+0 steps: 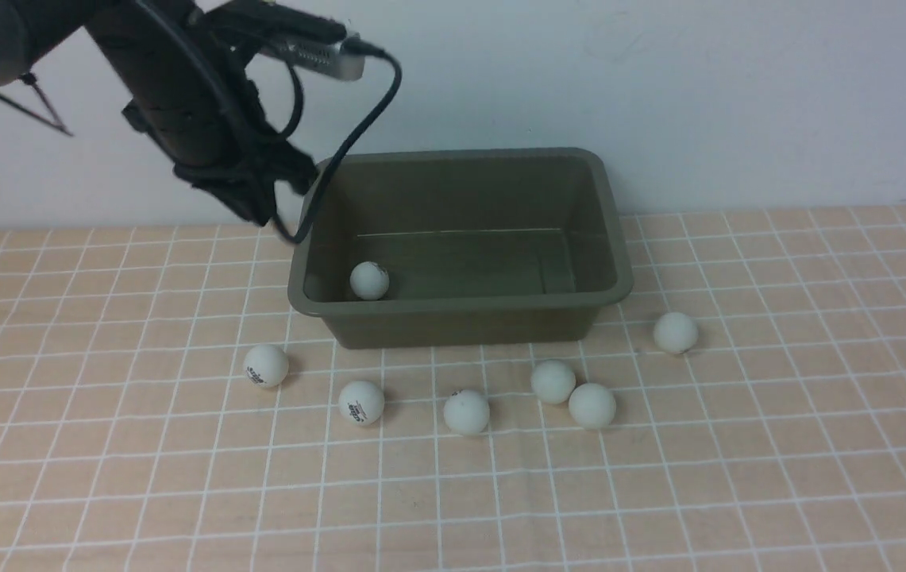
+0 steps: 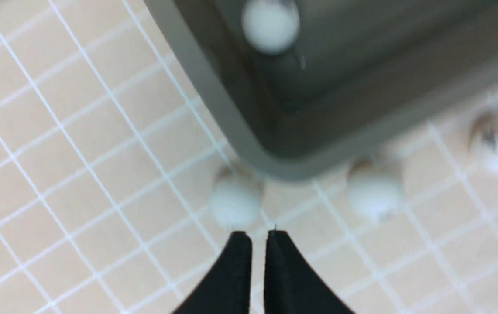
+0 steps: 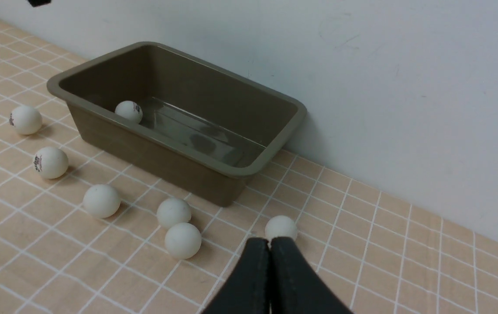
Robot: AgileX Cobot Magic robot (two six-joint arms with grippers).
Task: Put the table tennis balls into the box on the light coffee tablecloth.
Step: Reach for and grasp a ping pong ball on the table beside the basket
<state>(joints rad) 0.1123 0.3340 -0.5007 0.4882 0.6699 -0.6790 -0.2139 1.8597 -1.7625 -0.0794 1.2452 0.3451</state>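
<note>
Front view shows the olive-green box [image 1: 460, 326], rounded and flare-rimmed, open side up on the light coffee tablecloth [image 1: 738, 477] by the wall [image 1: 699, 79], its long axis running left to right. Of the table tennis balls [image 1: 466, 412], one lies in its near-left corner and six on the cloth before it. The left gripper [image 2: 258, 235] and the right gripper [image 3: 269, 244] are both pinched together, empty.

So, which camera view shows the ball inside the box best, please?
Right wrist view: the ball is sharp, logo visible, inside the box. The front view shows it softer; the left wrist view, blurred and cropped.
</note>
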